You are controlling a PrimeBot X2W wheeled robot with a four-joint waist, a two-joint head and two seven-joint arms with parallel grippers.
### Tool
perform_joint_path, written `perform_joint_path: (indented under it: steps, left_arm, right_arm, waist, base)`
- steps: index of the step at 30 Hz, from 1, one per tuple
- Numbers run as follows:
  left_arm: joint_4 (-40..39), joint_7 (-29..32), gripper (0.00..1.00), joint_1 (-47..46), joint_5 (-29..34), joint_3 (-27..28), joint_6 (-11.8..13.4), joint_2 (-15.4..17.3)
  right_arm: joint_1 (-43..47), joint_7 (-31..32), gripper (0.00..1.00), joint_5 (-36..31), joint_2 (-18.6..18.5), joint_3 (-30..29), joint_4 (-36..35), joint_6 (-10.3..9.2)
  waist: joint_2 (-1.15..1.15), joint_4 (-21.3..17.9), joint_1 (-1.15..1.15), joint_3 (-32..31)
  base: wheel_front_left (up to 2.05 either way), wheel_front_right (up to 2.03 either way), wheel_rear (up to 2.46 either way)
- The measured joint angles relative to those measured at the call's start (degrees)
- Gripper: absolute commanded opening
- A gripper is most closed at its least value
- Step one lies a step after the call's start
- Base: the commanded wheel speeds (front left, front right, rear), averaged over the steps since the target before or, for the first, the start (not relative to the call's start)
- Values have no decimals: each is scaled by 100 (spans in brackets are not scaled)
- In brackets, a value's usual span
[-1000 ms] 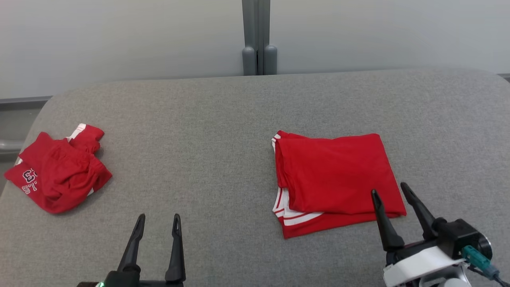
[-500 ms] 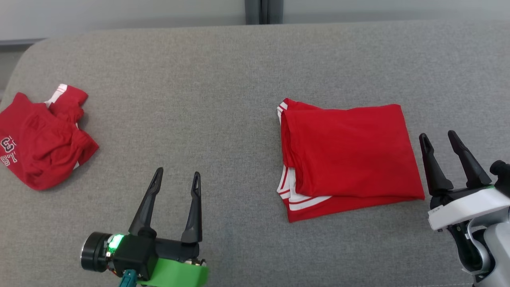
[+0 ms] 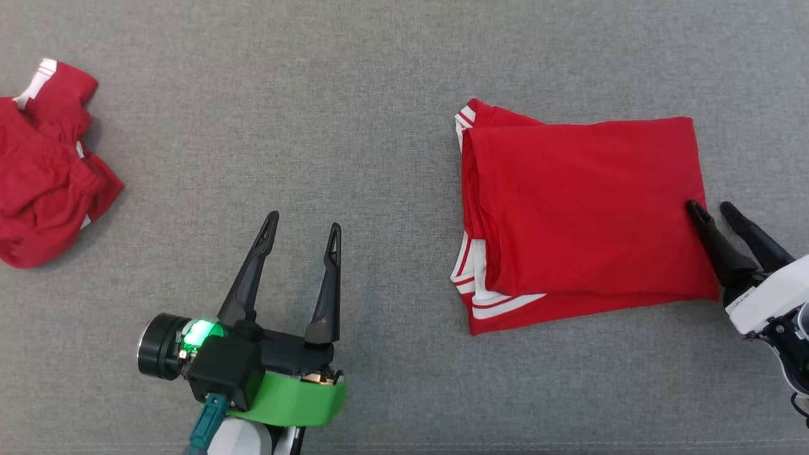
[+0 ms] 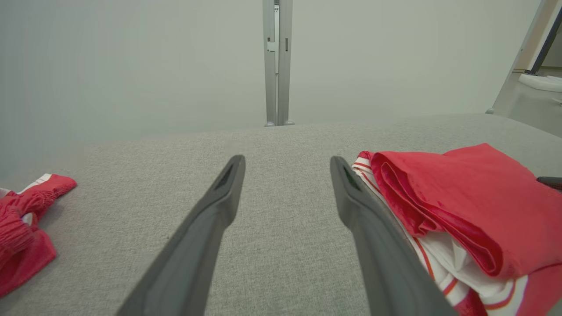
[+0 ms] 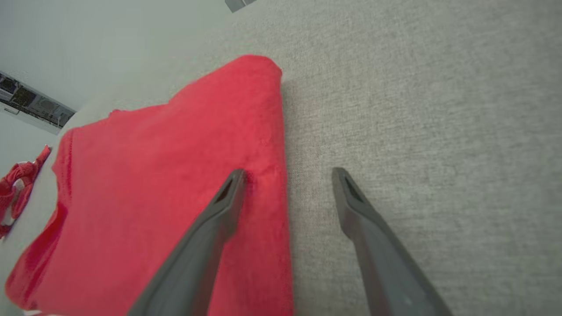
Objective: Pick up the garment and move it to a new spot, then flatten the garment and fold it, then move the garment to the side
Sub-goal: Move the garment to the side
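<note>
A crumpled red garment [image 3: 44, 183] with white trim lies at the far left of a grey fabric surface [image 3: 354, 82]. The left gripper [image 3: 304, 221] is over bare grey cloth, fingers spread wide, holding nothing. Right of centre lies the folded garment [image 3: 581, 208], a neat red rectangle with white-striped layers showing along its left side. The right gripper [image 3: 709, 205], also spread and empty, straddles its right edge: one finger on red cloth, one over grey.
</note>
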Motion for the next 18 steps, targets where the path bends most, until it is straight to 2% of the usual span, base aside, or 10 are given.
perform_joint_path:
  steps: [2, 3, 4, 5, 10, 18]
  left_arm:
    - [-8, 0, 100, -42, 0, -1, 1, 0]
    - [-9, 0, 100, -53, 0, 2, 2, 0]
    - [-10, 0, 100, -64, 0, 5, 2, 0]
    - [-12, 0, 100, -77, 0, 8, 1, 0]
    - [-87, 0, 100, -193, 67, 69, -68, 0]
    - [-511, 0, 100, -536, 260, 124, -331, 20]
  right_arm:
    - [-103, 44, 100, 82, -80, 200, 16, 0]
    - [-154, 73, 90, 138, -97, 288, 2, 0]
    - [-225, 96, 37, 178, -122, 385, -34, 0]
    - [-289, 91, 0, 192, -164, 476, -89, 0]
    - [-655, -49, 0, 323, -344, 731, -232, 1]
    - [-1836, -298, 0, 1, -886, 744, -33, 1]
  waist:
    - [0, 10, 0, 117]
    - [0, 12, 0, 157]
    - [0, 12, 0, 203]
    - [0, 10, 0, 249]
    - [0, -52, 0, 456]
    - [0, -290, 0, 916]
  base:
    - [0, 0, 0]
    - [0, 0, 0]
    - [0, 0, 0]
    - [0, 0, 0]
    - [0, 0, 0]
    - [0, 0, 0]
